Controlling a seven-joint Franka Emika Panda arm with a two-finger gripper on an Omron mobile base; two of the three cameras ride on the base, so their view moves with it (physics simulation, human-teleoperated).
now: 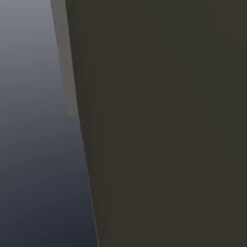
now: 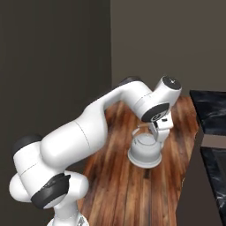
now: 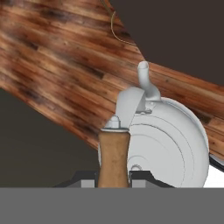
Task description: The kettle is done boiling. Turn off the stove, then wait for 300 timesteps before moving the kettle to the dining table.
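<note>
The silver-white kettle (image 2: 144, 153) hangs from my gripper (image 2: 160, 131) above the wooden floor (image 2: 119, 185). In the hand view the two fingertips are closed on the tan wooden piece of the handle (image 3: 113, 153). Beyond it sit the kettle's dome (image 3: 170, 144) and short spout (image 3: 144, 76). The gripper (image 3: 113, 176) is shut on that handle. The dining table (image 2: 211, 110), black marble with white veins over a taupe base, lies at the right edge, to the right of the kettle. The stove is out of view.
Dark taupe walls (image 2: 53, 66) stand to the left of and behind the arm. A dark panel (image 1: 169, 120) stands very close in the left base view, with a grey-blue surface (image 1: 34, 144) beside it. Wooden floor stretches under and around the kettle.
</note>
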